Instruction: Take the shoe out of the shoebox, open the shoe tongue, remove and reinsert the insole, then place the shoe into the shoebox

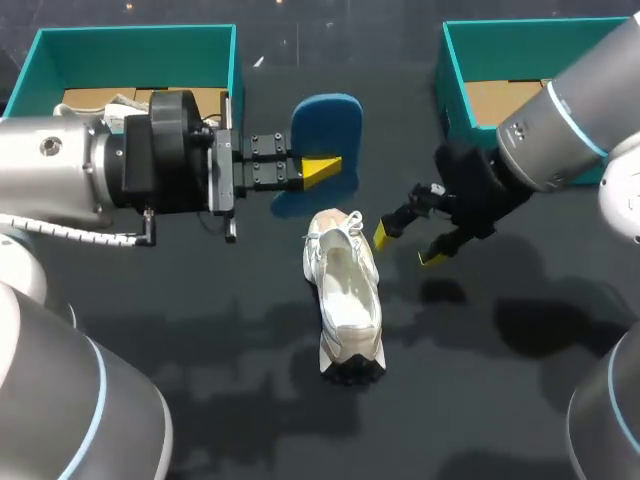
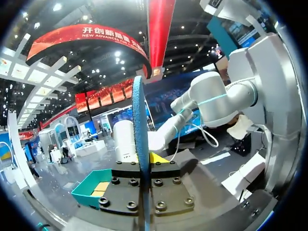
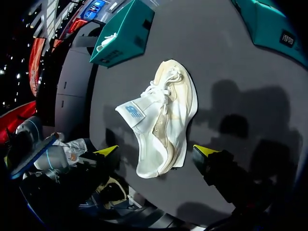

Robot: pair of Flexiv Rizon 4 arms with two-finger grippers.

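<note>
Now the left gripper (image 1: pixel 318 168) pinches the blue insole (image 1: pixel 325 120), the right gripper (image 1: pixel 407 247) open beside the white sneaker (image 1: pixel 345 290); sliding it back in seems next.

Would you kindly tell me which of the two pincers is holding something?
The left pincer: it is shut on the blue insole. The right pincer is open and empty beside the white shoe.

Bright overhead light; soft overlapping shadows across dark table (image 1: pixel 250 340).
</note>
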